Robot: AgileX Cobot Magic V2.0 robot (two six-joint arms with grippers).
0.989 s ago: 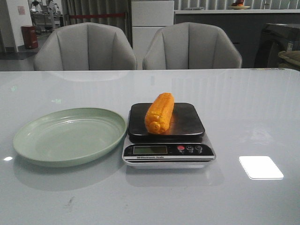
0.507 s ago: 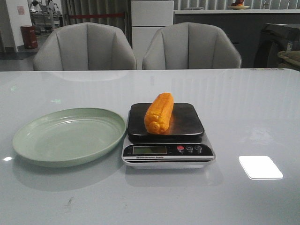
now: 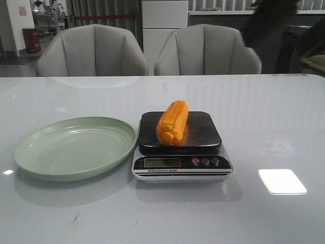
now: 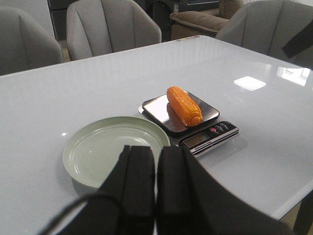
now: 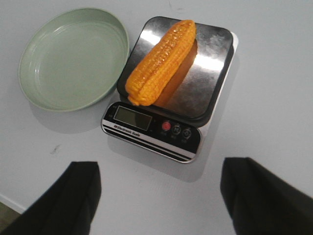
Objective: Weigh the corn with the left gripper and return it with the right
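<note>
The orange-yellow corn (image 3: 172,122) lies lengthwise on the dark platform of a kitchen scale (image 3: 182,163), next to the empty pale green plate (image 3: 35,152). My left gripper (image 4: 156,152) is shut and empty. It is held back on the near side of the plate (image 4: 83,156), well away from the corn (image 4: 185,105). My right gripper (image 5: 159,176) is open wide and empty. It is high above the table, just in front of the scale (image 5: 151,132) and the corn (image 5: 161,61). Only the right claw shows in the front view, as the dark blurred shape at the upper right.
Two grey chairs (image 3: 91,51) stand behind the table. A dark blurred shape (image 3: 269,23) is at the upper right of the front view. A bright light reflection (image 3: 282,181) lies on the glossy table to the right of the scale.
A dark blurred shape has come into the upper right of the front view. The corn, scale and plate have not moved.
</note>
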